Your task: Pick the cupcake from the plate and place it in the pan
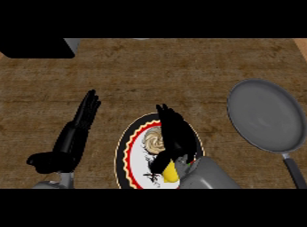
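My right hand [176, 138] lies over the plate [131, 138], fingers stretched long toward the far rim and covering the plate's right half; from here I can't tell whether they hold anything, though they look straight rather than curled. The cupcake [153, 142] sits on the plate near its middle, a pale swirl just left of the hand and touching its edge as far as I can see; a yellow patch [171, 172] shows under the wrist. The plate is white with a red, yellow and black rim. The pan [267, 116], grey with a dark handle, lies to the right, apart from the plate. My left hand [77, 128] rests open at the left, fingers straight, on the brown counter [182, 71].
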Tool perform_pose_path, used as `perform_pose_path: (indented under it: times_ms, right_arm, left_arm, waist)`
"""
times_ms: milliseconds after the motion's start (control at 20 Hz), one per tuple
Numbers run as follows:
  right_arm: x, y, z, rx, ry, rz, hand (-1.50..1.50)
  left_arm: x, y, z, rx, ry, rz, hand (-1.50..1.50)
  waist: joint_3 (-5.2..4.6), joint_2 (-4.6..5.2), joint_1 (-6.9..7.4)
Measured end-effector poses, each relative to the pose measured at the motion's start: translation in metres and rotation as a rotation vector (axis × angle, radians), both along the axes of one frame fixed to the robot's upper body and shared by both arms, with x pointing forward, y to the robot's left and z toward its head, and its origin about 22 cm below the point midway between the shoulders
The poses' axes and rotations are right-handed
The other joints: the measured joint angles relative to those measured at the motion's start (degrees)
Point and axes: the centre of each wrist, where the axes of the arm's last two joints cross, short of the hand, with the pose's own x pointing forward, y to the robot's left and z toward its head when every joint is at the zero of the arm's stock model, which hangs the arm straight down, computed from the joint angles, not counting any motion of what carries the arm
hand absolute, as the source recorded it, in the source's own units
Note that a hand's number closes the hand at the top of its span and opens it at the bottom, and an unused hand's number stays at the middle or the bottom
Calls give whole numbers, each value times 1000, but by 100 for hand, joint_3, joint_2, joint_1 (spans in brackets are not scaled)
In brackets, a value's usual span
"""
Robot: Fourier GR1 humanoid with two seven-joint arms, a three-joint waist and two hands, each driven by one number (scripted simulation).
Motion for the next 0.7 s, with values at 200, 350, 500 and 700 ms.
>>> perform_pose_path:
  times_ms: [200, 350, 500, 700]
  right_arm:
    - [7, -4, -13, -13, 31, -6, -150]
    - [15, -3, -27, -18, 50, -16, 150]
    - [20, -3, -33, -61, 62, 44, 150]
    - [27, -4, -37, -101, 25, 89, 150]
  left_arm:
    - [-4, -6, -7, 1, 2, 1, 0]
    - [-1, -2, -2, 3, -1, 2, 0]
    - [3, -1, -1, 3, -3, -1, 0]
    - [9, -3, -4, 2, 0, -4, 0]
  waist:
    - [0, 2, 1]
    - [0, 0, 11]
    - [-16, -35, 6]
    - [-34, -98, -16]
